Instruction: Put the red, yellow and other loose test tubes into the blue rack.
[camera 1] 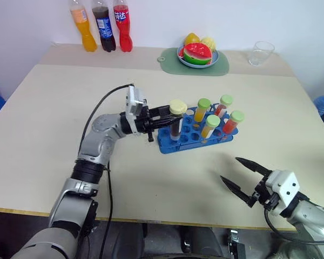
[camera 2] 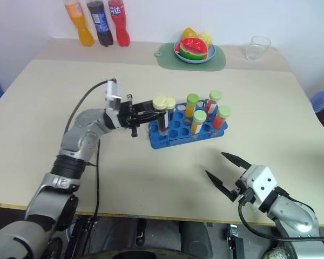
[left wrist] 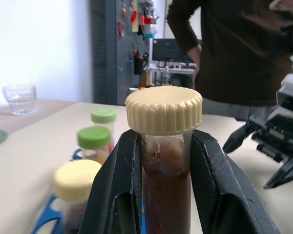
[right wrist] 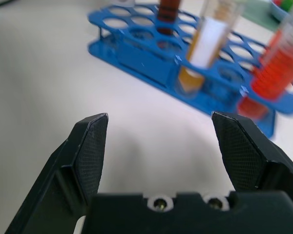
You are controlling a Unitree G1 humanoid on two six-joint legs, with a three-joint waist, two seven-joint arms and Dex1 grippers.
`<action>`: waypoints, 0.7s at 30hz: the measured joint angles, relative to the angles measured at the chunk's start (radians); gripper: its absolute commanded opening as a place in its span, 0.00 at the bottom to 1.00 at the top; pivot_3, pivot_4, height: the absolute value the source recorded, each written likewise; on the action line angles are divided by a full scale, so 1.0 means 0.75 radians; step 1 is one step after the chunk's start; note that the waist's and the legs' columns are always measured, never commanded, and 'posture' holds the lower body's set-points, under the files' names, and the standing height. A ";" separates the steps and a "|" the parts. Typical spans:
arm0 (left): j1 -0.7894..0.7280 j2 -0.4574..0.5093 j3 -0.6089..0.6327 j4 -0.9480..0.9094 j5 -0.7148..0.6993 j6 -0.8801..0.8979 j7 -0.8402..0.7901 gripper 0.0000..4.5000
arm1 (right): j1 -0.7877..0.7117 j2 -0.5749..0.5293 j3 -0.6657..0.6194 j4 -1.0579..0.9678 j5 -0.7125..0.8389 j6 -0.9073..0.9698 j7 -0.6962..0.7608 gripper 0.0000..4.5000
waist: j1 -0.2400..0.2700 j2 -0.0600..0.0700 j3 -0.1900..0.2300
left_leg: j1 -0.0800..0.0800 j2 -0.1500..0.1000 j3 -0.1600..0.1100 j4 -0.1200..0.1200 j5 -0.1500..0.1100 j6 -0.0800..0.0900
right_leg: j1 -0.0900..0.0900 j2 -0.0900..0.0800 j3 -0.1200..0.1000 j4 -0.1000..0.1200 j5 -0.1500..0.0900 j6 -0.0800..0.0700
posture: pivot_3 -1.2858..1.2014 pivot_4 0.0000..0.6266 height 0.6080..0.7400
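Insertion is still to come: left gripper, mid-frame, clamps a cream-capped clear tube of brown liquid upright above the blue plastic rack. Next it should line the tube up with a hole and lower it in. Right gripper, lower right, gapes empty.

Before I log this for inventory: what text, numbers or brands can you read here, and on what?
"45": graduation mark on the brown tube held in the left tool.
"达": part of the red bottle label; the rest unreadable.
Cola bottle and orange bottle labels: too small to read.
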 measured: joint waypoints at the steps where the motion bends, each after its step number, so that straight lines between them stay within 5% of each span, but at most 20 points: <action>1: -0.001 -0.013 -0.001 0.010 0.013 -0.014 -0.003 0.18 | 0.021 0.013 -0.016 -0.013 0.001 0.000 -0.007 0.83 | 0.000 0.000 0.000 | 0.000 0.000 0.000 0.000 0.000 0.000 | 0.000 0.000 0.000 0.000 0.000 0.000 | 0.52 0.24 1.00; 21: -0.083 -0.170 -0.001 0.300 0.210 -0.292 -0.029 0.18 | 0.177 0.066 -0.093 -0.115 -0.002 -0.016 -0.052 0.83 | 0.002 0.000 -0.001 | 0.000 0.000 -0.001 0.000 -0.001 0.001 | 0.001 0.000 0.000 0.000 0.000 0.000 | 0.52 0.24 1.00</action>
